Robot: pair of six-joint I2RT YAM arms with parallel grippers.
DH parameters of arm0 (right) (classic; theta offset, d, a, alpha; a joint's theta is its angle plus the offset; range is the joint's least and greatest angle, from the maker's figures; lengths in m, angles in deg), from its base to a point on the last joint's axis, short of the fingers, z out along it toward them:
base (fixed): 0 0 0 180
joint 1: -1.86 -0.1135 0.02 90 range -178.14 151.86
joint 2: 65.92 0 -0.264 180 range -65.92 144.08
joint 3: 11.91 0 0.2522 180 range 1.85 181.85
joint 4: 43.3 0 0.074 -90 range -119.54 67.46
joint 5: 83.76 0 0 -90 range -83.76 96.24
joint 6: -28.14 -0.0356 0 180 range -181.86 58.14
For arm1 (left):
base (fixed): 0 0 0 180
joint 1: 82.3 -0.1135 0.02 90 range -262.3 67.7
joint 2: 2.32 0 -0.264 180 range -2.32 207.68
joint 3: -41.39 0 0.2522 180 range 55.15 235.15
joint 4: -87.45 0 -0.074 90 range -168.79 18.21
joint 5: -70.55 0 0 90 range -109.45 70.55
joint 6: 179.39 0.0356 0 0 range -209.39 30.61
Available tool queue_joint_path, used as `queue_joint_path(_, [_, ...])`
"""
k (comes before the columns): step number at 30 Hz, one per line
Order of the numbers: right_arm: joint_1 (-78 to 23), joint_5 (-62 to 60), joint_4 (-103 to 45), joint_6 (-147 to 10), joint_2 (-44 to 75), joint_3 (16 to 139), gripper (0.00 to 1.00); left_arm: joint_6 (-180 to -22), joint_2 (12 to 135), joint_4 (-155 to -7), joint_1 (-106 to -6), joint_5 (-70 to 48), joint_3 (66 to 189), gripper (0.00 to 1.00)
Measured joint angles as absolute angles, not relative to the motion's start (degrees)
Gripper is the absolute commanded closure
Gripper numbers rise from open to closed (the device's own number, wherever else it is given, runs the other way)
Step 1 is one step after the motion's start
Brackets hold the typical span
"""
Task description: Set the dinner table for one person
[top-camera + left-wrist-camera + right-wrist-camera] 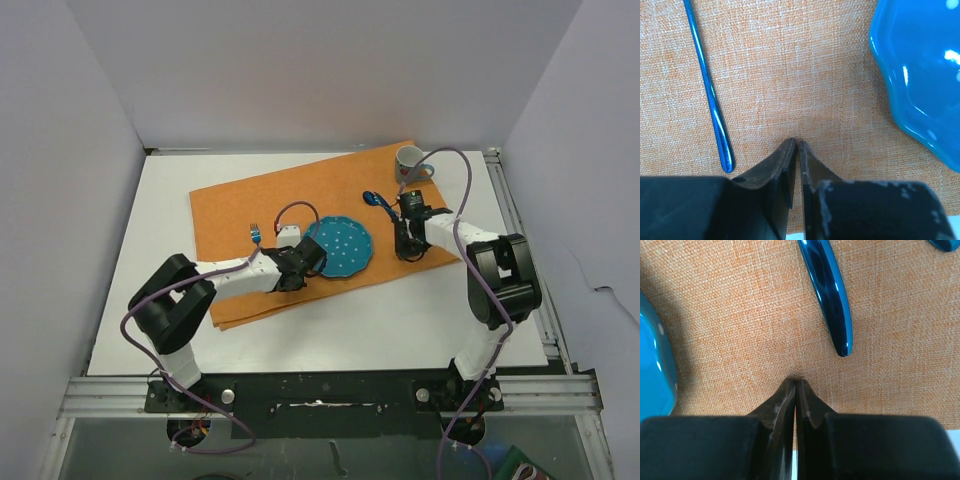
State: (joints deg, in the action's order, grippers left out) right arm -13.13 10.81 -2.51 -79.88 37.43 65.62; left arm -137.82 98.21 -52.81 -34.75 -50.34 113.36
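The large flat white rectangular surface (400, 320) lies under both arms, with an orange woven cloth (260, 195) askew on it and a blue dotted scalloped plate (342, 248) mid-cloth. Left pincer (797, 144): jaws together, empty, tips at the cloth between a slim blue metal handle (710, 95) and the plate. Right pincer (795, 382): jaws together, empty, near the end of a broader glossy blue handle (829, 295). A white mug (410, 162) stands at the cloth's far right corner.
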Motion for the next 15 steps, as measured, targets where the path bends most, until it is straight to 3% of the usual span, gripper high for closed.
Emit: queue_joint_path(15, [-16.62, 13.42, -11.45, -84.71, 31.18, 55.58, 1.00, -137.66, 98.03, -49.91, -34.71, -51.63, 113.36, 0.90])
